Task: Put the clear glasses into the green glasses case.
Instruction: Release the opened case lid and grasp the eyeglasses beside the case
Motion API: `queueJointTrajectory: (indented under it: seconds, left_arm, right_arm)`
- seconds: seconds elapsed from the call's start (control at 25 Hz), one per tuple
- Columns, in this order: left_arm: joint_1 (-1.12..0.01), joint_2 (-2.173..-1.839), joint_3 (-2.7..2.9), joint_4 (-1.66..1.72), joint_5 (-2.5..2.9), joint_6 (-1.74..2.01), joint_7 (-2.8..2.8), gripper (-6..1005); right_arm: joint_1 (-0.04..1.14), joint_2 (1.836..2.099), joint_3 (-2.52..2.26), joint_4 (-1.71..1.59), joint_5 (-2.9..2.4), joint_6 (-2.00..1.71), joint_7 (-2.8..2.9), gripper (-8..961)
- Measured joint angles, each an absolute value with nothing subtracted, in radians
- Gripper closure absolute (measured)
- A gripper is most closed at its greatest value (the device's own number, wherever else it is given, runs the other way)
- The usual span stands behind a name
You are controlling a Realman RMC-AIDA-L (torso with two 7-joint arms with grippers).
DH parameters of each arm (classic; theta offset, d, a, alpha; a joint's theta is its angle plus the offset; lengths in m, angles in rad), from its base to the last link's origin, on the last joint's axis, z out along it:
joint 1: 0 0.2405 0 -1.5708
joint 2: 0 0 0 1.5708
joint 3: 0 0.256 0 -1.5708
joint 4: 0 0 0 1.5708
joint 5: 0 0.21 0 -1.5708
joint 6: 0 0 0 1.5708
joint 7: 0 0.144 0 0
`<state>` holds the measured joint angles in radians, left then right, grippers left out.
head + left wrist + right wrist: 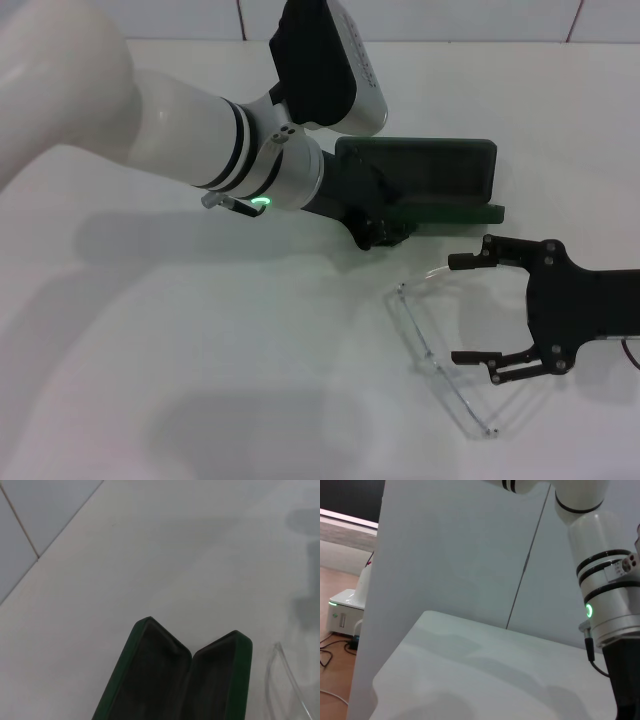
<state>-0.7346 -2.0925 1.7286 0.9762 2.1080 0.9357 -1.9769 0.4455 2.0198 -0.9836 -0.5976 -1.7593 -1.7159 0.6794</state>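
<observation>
Head view shows no readable writing. The green glasses case (440,180) lies open on the white bench (250,350), partly hidden by the left gripper (385,232), whose fingers cannot be made out. The right gripper (462,308), fingers apart, hovers just beside the clear glasses (430,360) near the case.

Green glasses case (440,180) open at table (200,330) rear; clear glasses (440,360) in front, right gripper (465,308) just beside them.

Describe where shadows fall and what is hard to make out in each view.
Head view: soft arm shadows on the table; the glasses nearly vanish against white. Left wrist view: case lining dark, grey shadows at one side. Right wrist view: faint shadows on the table.
</observation>
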Motion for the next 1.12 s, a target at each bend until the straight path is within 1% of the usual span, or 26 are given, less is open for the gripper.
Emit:
queueJointTrajectory:
  seconds: [0.16, 0.28, 0.48, 0.88, 1.0, 1.12]
  left_arm:
    - [-0.732, -2.09, 1.728, 0.976, 2.108, 0.938, -1.98, 443]
    - [-0.735, -2.089, 1.729, 0.971, 2.114, 0.956, -1.98, 680]
    - [-0.757, -2.089, 1.722, 0.962, 2.141, 1.043, -1.982, 863]
    - [-0.761, -2.09, 1.706, 0.967, 2.16, 1.097, -2.009, 848]
    - [-0.724, -2.09, 1.686, 1.021, 2.15, 1.116, -2.001, 839]
    - [-0.655, -2.09, 1.669, 1.105, 2.106, 1.12, -1.965, 829]
  right_arm:
    - [0.452, 2.02, -0.983, -0.596, -1.759, -1.715, 0.679, 93]
    - [0.453, 2.02, -0.983, -0.596, -1.759, -1.715, 0.679, 93]
    - [0.454, 2.02, -0.983, -0.595, -1.759, -1.713, 0.683, 93]
    - [0.453, 2.02, -0.983, -0.595, -1.76, -1.714, 0.685, 94]
    - [0.45, 2.02, -0.983, -0.595, -1.76, -1.716, 0.686, 94]
    - [0.448, 2.02, -0.983, -0.595, -1.759, -1.718, 0.686, 95]
